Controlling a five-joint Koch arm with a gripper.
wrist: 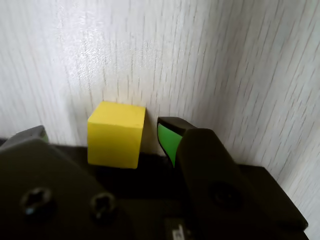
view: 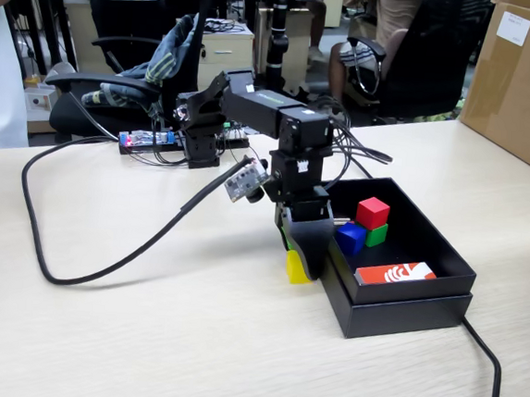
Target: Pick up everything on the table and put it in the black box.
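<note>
The black box [view: 445,259] holds a red cube [view: 372,212] on a green cube [view: 377,234], a blue cube [view: 350,238] and a red-and-white card [view: 395,273]. Left of it in the fixed view, a yellow cube [view: 297,268] sits on the pale beige wood-grain table [view: 141,336]. The black gripper [view: 302,258] has green pads [wrist: 167,140].

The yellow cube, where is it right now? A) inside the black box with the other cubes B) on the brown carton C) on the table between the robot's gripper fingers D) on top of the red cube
C: the yellow cube sits on the table, outside the black box, with the gripper reaching down around it, one finger on each side in the wrist view.
</note>
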